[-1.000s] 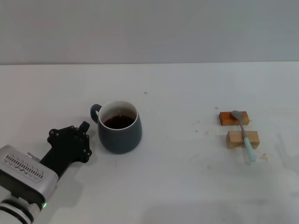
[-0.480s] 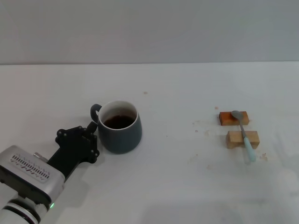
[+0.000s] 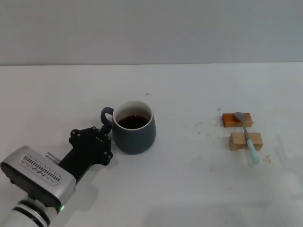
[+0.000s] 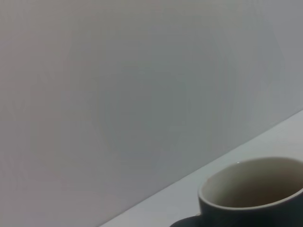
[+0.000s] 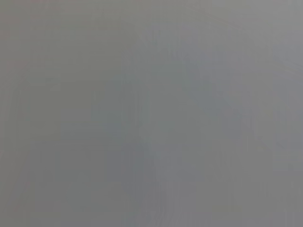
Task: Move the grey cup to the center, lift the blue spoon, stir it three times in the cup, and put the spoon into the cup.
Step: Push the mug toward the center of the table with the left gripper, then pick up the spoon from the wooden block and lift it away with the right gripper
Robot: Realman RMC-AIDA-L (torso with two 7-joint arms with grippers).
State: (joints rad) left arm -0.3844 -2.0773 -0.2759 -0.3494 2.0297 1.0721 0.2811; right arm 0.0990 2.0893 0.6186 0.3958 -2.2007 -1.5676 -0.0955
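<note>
The white table (image 3: 189,189) is matte and smooth, with a few small crumbs near the wooden blocks; a plain grey wall stands behind it.

The left arm comes in low from the near left of the grey cup, with a rounded silver wrist housing and a black angular left gripper (image 3: 105,142) at its end. The gripper tip is against the cup's handle side, touching or almost touching. Its fingers are pressed together, with nothing between them.

The grey cup (image 3: 134,127) is a rounded dark slate ceramic mug, matte outside, with a pale inner wall and dark brown liquid inside. Its loop handle points toward the gripper. In the left wrist view only the rim and upper part of the cup (image 4: 251,194) show; the rest is cut off.

Well to the right of the cup lie two small wooden blocks (image 3: 245,141), one darker and reddish, one pale. The blue spoon (image 3: 248,138) rests across them, its grey metal bowl on the far block, its slim light-blue handle reaching past the near block to the table.

The right wrist view shows only flat grey.
</note>
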